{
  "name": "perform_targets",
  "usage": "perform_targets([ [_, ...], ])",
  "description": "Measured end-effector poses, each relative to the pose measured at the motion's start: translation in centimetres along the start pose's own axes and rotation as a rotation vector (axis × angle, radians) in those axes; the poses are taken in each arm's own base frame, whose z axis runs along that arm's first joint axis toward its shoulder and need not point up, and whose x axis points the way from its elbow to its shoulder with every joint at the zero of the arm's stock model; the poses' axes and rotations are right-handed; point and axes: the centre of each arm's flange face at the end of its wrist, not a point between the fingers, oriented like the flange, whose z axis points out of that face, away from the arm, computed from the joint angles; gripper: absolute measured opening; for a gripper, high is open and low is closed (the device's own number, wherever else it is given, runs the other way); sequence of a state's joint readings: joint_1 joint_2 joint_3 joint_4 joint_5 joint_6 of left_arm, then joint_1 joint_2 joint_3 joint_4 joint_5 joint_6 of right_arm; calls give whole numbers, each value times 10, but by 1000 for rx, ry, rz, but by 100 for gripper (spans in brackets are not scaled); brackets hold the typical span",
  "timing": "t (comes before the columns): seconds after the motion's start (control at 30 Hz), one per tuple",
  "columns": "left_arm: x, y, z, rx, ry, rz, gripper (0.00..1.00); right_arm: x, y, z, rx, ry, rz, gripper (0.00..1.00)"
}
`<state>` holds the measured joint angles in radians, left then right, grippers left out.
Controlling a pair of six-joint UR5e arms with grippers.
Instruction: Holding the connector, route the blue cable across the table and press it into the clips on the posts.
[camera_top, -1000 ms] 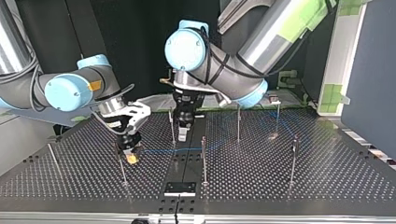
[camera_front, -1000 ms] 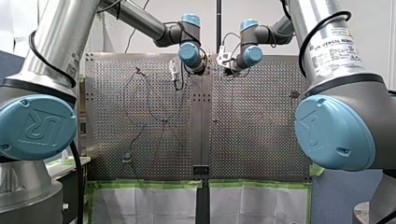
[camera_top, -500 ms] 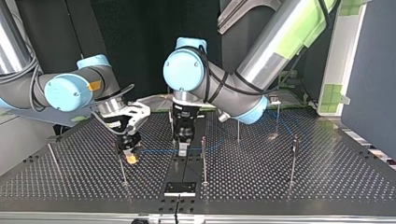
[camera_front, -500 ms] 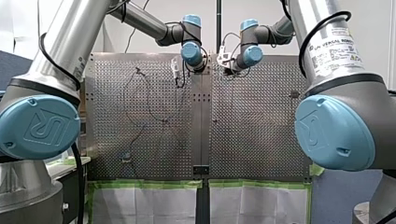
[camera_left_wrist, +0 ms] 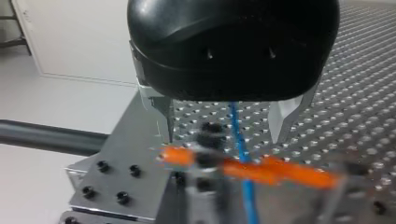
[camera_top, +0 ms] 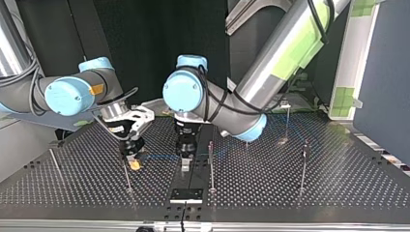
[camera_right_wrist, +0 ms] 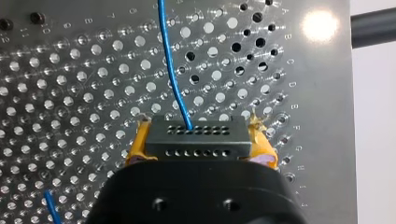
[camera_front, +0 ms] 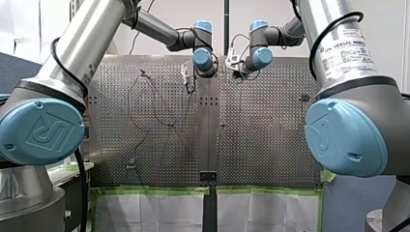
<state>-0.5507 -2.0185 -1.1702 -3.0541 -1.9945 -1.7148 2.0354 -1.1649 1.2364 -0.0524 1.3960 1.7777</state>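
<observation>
Blue cable [camera_right_wrist: 172, 79] runs from the black connector [camera_right_wrist: 196, 136], which my right hand [camera_top: 135, 163] clamps between yellow pads [camera_right_wrist: 139, 145] at the top view's left, across the table [camera_top: 290, 193] and between the spread metal fingers [camera_left_wrist: 286, 116] of my left hand [camera_left_wrist: 226, 133], just beside a post [camera_top: 211, 164].

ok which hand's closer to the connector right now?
Right. My right hand is shut on the connector. My left hand is apart from it, open astride the blue cable further along.
</observation>
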Motion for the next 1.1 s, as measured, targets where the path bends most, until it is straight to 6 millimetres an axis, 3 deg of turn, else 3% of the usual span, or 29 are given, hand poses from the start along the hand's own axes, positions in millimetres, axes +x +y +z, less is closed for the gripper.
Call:
perform_targets([
  [0.33, -3, 1, 0, -23, -7, -6, 100, 1, 3, 1, -5, 4, 0, 0],
  [0.37, -3, 1, -1, -28, -5, -5, 88, 1, 4, 1, -7, 5, 0, 0],
  [0.4, -3, 1, -1, -32, -3, -5, 88, 1, 5, 1, -7, 5, 0, 0],
  [0.47, -2, 1, -2, -39, 3, -2, 71, 1, 5, 1, -8, 5, 0, 0],
  [0.5, -2, 1, -3, -42, 5, -1, 71, 1, 5, 1, -8, 5, 0, 0],
  [0.53, -2, 1, -4, -46, 6, 1, 62, 1, 5, 1, -8, 4, 0, 0],
  [0.6, -1, 1, -4, -51, 6, 2, 62, 1, 5, 1, -7, 3, 0, 0],
  [0.7, -1, 0, -5, -60, 4, 3, 54, 0, 5, 1, -8, 3, 0, 0],
  [0.77, -2, 0, -6, -68, 3, 3, 42, 0, 6, 1, -9, 4, 0, 0],
  [0.8, -2, 0, -7, -71, 2, 3, 42, 0, 6, 1, -9, 4, 0, 0],
  [0.87, -2, -1, -7, -73, 2, 2, 20, 0, 6, 1, -9, 4, 0, 0],
  [0.9, -2, -1, -8, -74, 2, 2, 20, 0, 6, 1, -9, 4, 0, 0],
  [0.93, -1, -1, -8, -74, 2, 2, 5, 0, 6, 1, -9, 4, 0, 0],
  [0.97, -1, -2, -8, -74, 3, 2, 0, 0, 5, 1, -8, 3, 0, 0],
  [1.1, -2, -3, -9, -73, 1, 0, 0, 0, 4, 1, -6, 1, 0, 0],
])
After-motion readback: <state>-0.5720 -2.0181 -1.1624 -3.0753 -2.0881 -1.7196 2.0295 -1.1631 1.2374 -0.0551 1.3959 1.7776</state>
